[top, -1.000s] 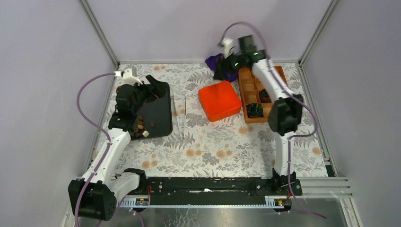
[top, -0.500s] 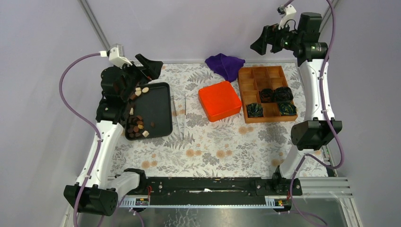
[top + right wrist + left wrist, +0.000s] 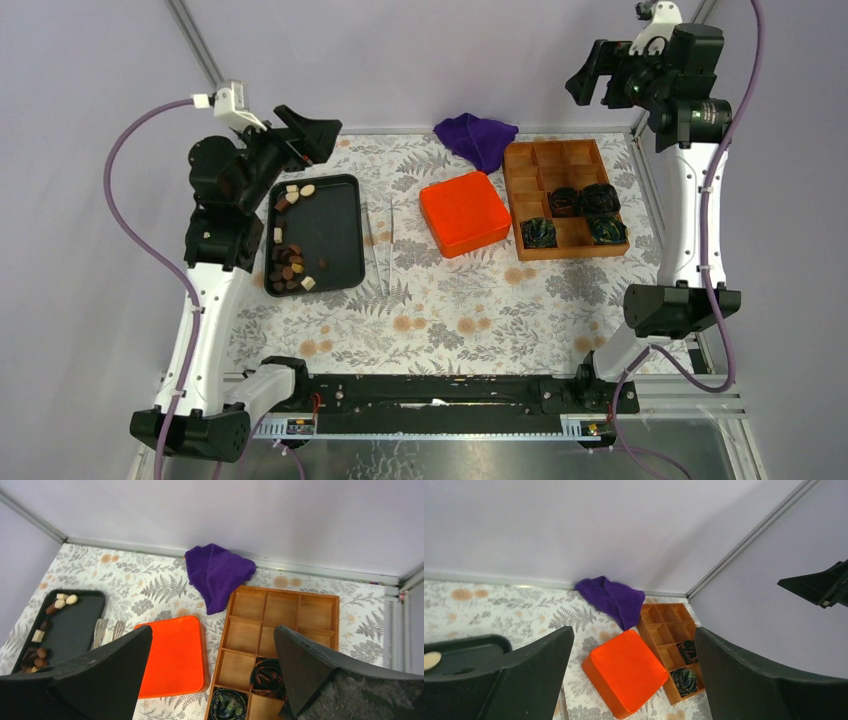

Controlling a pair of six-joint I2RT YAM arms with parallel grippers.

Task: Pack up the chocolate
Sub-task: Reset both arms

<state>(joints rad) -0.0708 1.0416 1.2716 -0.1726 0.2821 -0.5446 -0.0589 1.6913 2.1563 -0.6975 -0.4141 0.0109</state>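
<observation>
Brown/cream chocolate [image 3: 286, 270] in blk tray [image 3: 335, 225]; L gripper [image 3: 312, 140], R gripper [image 3: 590, 78] spread.

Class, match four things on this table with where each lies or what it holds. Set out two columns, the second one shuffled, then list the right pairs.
Column A
1. black tray
2. purple cloth
3. orange box
4. wooden divided box

Column B
a. lies crumpled at the back
b. holds dark crinkled cups
c. holds the chocolate pieces
d. sits in the middle, between 1 and 4

Pairs: 1-c, 2-a, 3-d, 4-b
</observation>
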